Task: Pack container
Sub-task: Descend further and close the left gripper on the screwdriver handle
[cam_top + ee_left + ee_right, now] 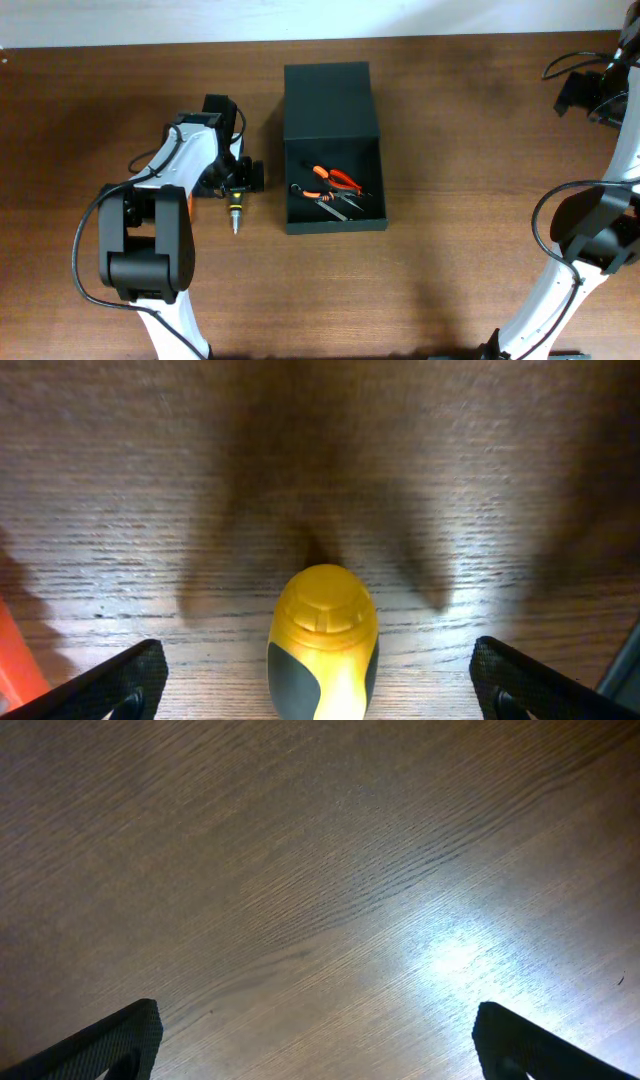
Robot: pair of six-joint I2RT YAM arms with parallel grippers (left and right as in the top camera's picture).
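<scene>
The container [333, 105] is a dark rectangular box in the middle of the table, with its flap lid folded open toward the far side. Inside it lie orange-handled pliers [338, 179] and a few small dark tools [335, 203]. A yellow and black screwdriver [235, 212] lies on the table to the left of the box. My left gripper [235, 188] is low over its handle end. In the left wrist view the yellow handle [322, 645] sits between the wide-open fingers of the left gripper [318, 655], touching neither. My right gripper [577, 92] is at the far right and stands open [315, 1020] over bare wood.
An orange object [14, 660] is cut off at the left edge of the left wrist view. The left arm's body [150, 235] stands front left and the right arm's body [590, 235] front right. A cable [570, 65] loops near the right gripper.
</scene>
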